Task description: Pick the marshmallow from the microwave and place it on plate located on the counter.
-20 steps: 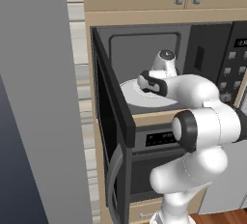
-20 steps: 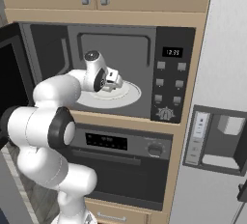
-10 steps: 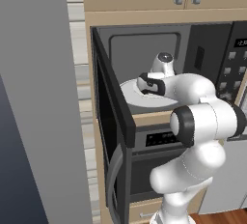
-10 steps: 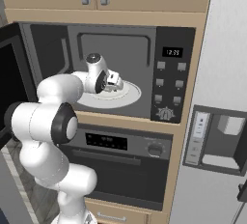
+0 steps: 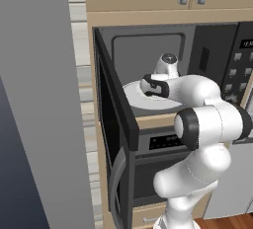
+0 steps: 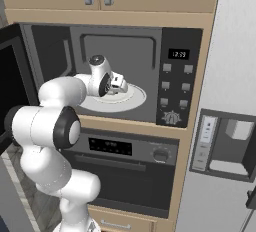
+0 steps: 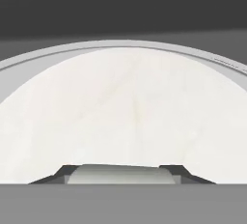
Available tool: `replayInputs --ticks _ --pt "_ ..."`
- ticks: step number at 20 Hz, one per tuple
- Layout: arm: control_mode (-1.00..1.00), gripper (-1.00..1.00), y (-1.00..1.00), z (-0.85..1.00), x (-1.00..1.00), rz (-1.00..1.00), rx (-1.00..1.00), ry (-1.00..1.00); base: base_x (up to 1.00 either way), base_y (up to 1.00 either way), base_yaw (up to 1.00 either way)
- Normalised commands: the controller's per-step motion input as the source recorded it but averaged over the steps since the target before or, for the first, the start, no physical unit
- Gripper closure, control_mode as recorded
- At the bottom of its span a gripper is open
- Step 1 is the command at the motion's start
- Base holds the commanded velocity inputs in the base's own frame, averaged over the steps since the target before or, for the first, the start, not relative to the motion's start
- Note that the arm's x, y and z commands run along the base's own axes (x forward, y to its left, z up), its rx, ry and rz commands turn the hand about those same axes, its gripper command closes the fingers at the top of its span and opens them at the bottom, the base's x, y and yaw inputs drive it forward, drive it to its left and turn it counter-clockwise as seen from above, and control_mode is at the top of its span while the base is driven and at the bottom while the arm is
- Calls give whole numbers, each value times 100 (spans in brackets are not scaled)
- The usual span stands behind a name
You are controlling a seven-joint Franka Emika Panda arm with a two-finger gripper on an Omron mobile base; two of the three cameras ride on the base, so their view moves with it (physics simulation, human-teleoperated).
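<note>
Hand (image 6: pixel 121 83) reaches deep into the open microwave (image 6: pixel 172 71), low over the white turntable (image 6: pixel 134 97), fingers closed narrow on a pale lump between them in the hand view, likely the marshmallow (image 7: pixel 120 174), ready for lifting out toward the plate.

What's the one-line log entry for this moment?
stage: grasp in microwave | gripper: shut on marshmallow, low over turntable | door: open | plate transfer: not yet done

Gripper (image 5: pixel 148 86) apparently over microwave (image 5: pixel 207 65) turntable (image 5: pixel 133 97)
</note>
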Motion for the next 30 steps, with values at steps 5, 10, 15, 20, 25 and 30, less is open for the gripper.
replayInputs --ticks 5,10,15,20,25,30 --pt "-100 100 -11 5 -41 0 0 -4 0 0 0" --pt "-100 100 -17 17 -97 0 0 -4 0 0 0" --pt "-100 100 -3 61 -64 0 0 0 0 0 0" --pt "-100 100 1 72 -58 0 0 0 0 0 0" --pt "-100 100 15 58 -52 0 0 4 0 0 0" --pt "-100 100 4 17 -70 -1 -1 0 0 0 0"
